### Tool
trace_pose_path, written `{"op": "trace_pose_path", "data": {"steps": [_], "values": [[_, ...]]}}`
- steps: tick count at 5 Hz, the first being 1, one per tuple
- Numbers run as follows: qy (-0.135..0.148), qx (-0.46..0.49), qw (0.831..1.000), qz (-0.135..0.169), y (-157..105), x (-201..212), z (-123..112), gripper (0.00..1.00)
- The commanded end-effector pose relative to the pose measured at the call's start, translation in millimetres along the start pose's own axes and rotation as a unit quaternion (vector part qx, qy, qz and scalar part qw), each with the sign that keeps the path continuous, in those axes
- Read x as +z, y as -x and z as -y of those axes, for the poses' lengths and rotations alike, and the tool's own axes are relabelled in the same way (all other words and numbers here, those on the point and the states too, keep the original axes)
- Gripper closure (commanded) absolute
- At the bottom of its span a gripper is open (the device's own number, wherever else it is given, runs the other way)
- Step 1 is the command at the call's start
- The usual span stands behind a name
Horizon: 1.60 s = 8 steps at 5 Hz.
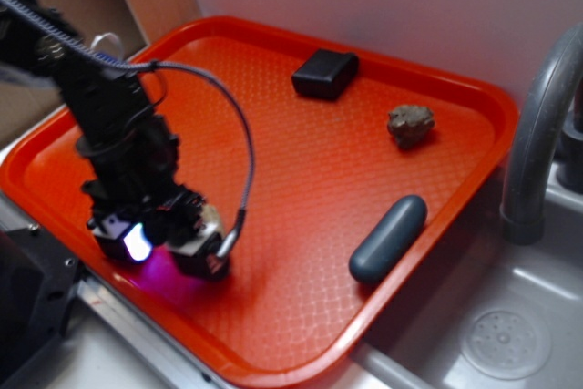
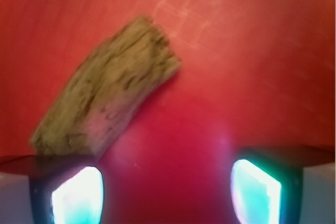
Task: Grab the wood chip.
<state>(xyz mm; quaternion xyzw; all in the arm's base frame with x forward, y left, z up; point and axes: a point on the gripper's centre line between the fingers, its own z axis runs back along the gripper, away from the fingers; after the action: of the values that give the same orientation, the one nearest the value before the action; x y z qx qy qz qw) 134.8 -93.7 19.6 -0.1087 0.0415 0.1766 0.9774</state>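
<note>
End effector (image 2: 165, 192) spread, wood chip (image 2: 107, 95) beside left pad

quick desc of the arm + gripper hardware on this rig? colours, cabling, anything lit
Black arm of blocky segments, with a grey cable looping from its upper part down to the wrist. The gripper is black; its finger pads glow white-cyan in the wrist view, and purple-white light spills onto the orange tray beneath it.
</note>
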Motion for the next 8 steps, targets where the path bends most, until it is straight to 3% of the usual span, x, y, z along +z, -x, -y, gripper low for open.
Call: {"op": "trace_pose_path", "data": {"steps": [1,2,4,8], "values": [[0.054,-0.049,0.997,0.04,1.2,38.1,16.3,0.0],[0.066,-0.026,0.995,0.073,0.0,65.6,17.7,0.0],[0.003,0.022,0.996,0.084,-19.1,47.7,29.5,0.0],[-0.035,0.034,0.998,0.051,-28.5,6.8,15.4,0.0]]}}
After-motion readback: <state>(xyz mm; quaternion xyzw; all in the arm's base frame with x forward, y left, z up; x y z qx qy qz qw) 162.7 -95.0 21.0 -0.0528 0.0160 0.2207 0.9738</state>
